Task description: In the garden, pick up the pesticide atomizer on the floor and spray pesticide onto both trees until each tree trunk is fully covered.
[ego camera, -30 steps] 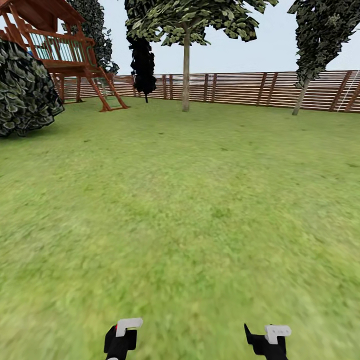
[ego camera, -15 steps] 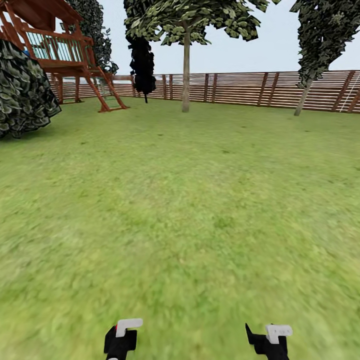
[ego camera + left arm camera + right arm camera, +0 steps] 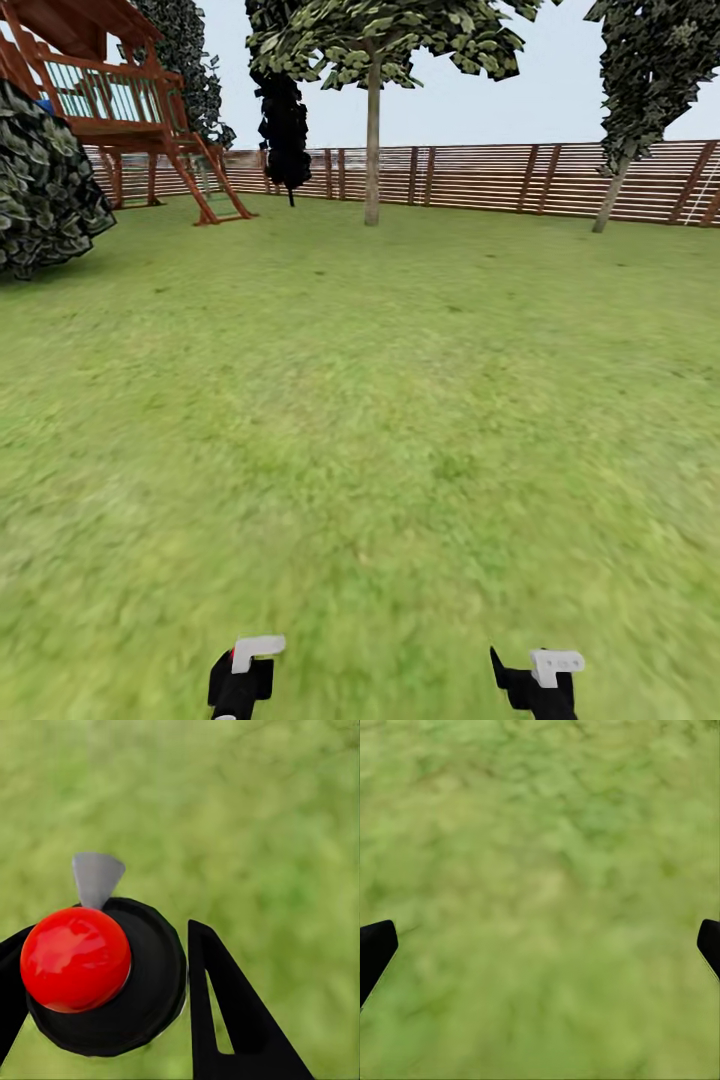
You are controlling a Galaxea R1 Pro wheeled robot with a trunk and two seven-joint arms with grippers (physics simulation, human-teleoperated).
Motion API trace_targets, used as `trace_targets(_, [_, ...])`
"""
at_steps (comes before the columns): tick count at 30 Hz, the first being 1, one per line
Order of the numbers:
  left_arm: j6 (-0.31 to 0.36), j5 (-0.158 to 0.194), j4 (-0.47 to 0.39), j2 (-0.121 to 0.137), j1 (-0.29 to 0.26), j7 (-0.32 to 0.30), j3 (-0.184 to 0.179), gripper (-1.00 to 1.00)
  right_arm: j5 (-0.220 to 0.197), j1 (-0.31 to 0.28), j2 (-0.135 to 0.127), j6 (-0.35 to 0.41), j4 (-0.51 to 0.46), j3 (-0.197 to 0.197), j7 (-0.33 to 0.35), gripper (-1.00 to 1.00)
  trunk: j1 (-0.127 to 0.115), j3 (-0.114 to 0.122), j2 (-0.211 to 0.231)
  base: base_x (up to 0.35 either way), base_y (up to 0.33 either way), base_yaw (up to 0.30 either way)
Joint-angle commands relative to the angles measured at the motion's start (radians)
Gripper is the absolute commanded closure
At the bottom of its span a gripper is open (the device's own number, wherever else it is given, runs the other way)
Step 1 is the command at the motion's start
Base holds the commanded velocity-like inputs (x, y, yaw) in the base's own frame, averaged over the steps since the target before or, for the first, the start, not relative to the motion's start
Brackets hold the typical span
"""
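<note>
Lawn (image 3: 380,400) is filling most of the head view, blurry green, running flat and unobstructed out to the slatted wooden fence (image 3: 470,178) closing off the far edge. A wooden play tower (image 3: 110,90) is standing far left by the fence, with a round dark bush (image 3: 45,185) in front of it at the left edge. Two trees are standing by the fence: one near centre with a straight grey-brown trunk (image 3: 373,145), one far right with a thinner, leaning trunk (image 3: 610,195). A dark narrow tree (image 3: 285,125) is standing between tower and centre tree.

Left gripper (image 3: 105,975) is holding the pesticide atomizer (image 3: 105,979): black round body, glossy red cap, grey nozzle tip, fingers closed around it, low over grass.

Right gripper (image 3: 540,945) is hanging wide apart, nothing between the fingers, grass below.
</note>
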Motion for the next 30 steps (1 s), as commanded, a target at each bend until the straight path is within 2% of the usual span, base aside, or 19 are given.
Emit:
trace_targets(1, [0.0,0.0,0.0,0.0,0.0,0.0,0.0,1.0,0.0,0.0,0.0,0.0,0.0,0.0,0.0,-1.0,0.0,0.0,0.0,0.339,0.0,0.0])
trace_targets(30, [0.0,0.001,0.0,0.0,0.0,0.0,-0.002,1.0,0.0,0.0,0.0,0.0,0.0,-0.001,0.0,-1.0,0.0,0.0,0.0,0.339,0.0,0.0])
